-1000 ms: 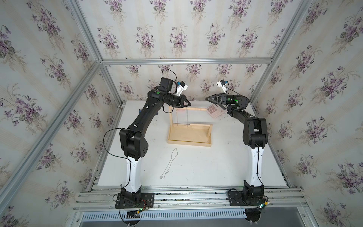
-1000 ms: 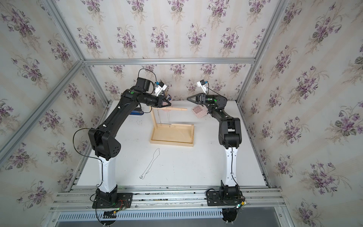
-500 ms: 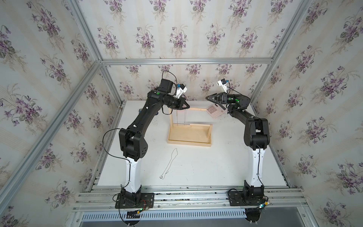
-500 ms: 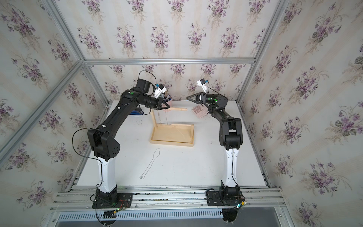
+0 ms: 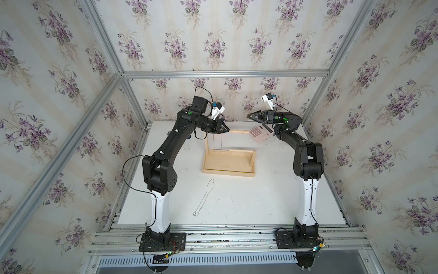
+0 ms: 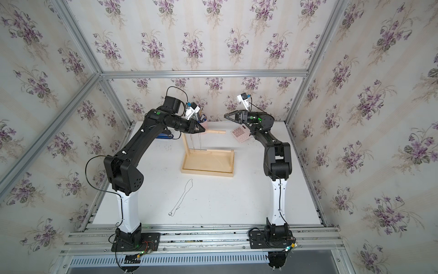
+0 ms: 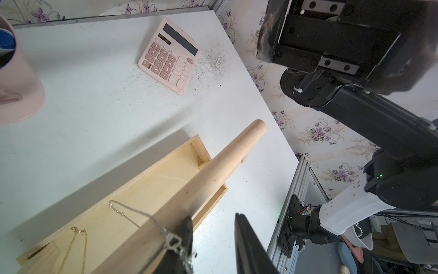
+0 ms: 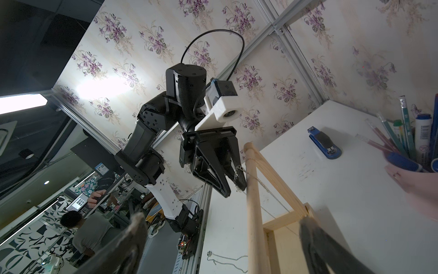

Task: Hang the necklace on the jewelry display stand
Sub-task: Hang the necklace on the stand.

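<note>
Hanging: the necklace (image 7: 174, 242), a thin silver chain, is draped over the crossbar (image 7: 220, 166) of the stand (image 5: 227, 172).
Stand axis: the crossbar is level, its long line runs side to side along the back wall, and its free end points toward the calculator (image 7: 169, 55).
Left gripper (image 7: 212, 217): at the crossbar end away from the calculator, jaws parted and pinching nothing; the chain's clasp lies against one finger.
Right gripper (image 8: 222, 216): raised near the stand's calculator end, jaws spread wide, empty.
Writing: the pink calculator's keys show digits, "00" among them; other print is too small to read.
Containers: a gold necklace (image 7: 77, 230) shows against the stand's tray floor, lying or hanging I cannot tell; a pink cup (image 7: 21, 95) behind the stand holds pens (image 8: 403, 123).
Table (image 5: 237, 201): a second necklace (image 5: 194, 213) lies stretched out in front of the stand; a blue stapler (image 8: 324, 142) sits to the left of the stand.
</note>
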Controlling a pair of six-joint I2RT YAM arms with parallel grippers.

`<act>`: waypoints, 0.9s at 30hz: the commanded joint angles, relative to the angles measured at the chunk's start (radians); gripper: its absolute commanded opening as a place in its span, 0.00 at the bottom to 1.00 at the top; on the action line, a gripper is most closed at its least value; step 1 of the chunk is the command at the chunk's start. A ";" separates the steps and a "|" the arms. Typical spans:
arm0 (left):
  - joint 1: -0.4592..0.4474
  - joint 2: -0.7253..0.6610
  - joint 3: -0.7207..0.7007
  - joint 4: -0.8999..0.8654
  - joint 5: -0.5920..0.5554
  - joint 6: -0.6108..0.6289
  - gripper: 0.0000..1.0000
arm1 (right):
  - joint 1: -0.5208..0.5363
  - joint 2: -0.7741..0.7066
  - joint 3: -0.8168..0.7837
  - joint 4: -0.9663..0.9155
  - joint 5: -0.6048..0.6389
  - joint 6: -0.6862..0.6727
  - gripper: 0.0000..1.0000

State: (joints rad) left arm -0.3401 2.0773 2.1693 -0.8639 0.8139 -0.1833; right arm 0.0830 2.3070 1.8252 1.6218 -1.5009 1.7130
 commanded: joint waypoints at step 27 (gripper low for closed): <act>-0.066 0.057 0.214 -0.256 -0.181 0.120 0.84 | 0.017 -0.011 -0.017 0.205 -0.006 0.055 0.99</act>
State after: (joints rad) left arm -0.3946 2.1197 2.3489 -1.0412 0.6838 -0.1104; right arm 0.0990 2.3047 1.8080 1.6218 -1.4849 1.7241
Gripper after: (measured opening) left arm 0.837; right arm 0.987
